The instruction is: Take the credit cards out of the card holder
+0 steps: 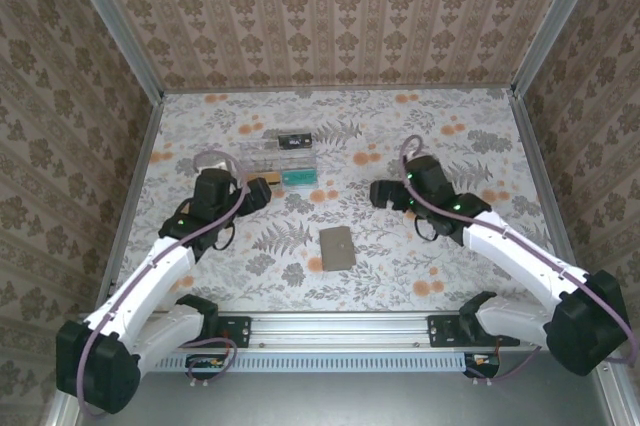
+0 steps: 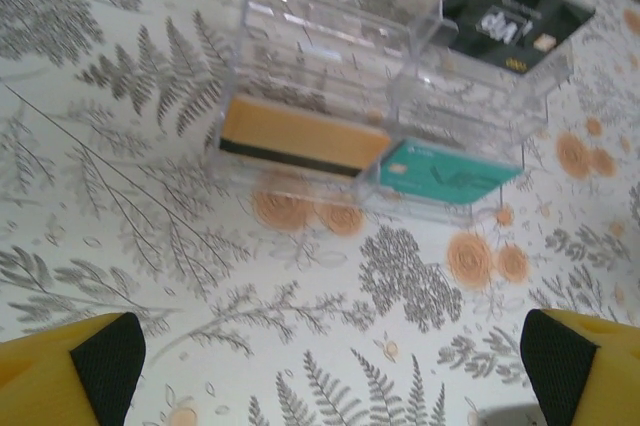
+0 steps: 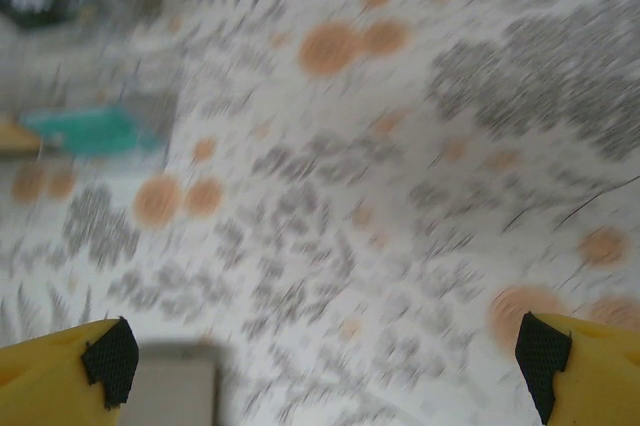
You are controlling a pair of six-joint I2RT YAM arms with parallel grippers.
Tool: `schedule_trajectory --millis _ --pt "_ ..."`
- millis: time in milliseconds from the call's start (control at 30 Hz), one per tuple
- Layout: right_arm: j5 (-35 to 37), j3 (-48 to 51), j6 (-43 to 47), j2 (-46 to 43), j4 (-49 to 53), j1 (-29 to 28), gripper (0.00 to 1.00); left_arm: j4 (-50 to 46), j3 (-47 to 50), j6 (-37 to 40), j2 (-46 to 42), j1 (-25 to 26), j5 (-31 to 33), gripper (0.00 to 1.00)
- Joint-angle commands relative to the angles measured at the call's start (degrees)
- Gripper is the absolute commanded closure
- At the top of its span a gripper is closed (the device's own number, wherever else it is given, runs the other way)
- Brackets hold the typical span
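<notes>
Left hand [image 2: 332, 361] agape — cards [image 2: 300, 136] in tray [image 2: 330, 26].

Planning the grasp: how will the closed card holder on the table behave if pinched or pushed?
The card holder lies flat and thin on the table, so a push will probably slide it, not tip it. It looks like a soft folded wallet: likely light, and apt to flop open if lifted by one flap.
</notes>
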State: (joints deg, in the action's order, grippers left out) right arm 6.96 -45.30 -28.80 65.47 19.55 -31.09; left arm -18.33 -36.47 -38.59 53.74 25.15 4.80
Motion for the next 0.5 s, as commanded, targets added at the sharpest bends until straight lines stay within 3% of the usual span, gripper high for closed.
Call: schedule_trajectory --millis 0,300,467 --pt "7.0 -2.1 -3.3 1.28 8.65 -8.14 0.04 -3.85 0.91 -4.96 -0.63 3.82 4.51 0.0" --pt "9.88 -11.41 -6.39 17.91 16.42 -24.3 0.48 -14.05 1.35 -11.22 -2.76 6.34 7.91 0.0" --pt "8.3 -16.02 -7.54 25.75 18.27 -27.55 0.53 -12.37 4.61 -10.81 -6.83 6.58 4.03 0.0"
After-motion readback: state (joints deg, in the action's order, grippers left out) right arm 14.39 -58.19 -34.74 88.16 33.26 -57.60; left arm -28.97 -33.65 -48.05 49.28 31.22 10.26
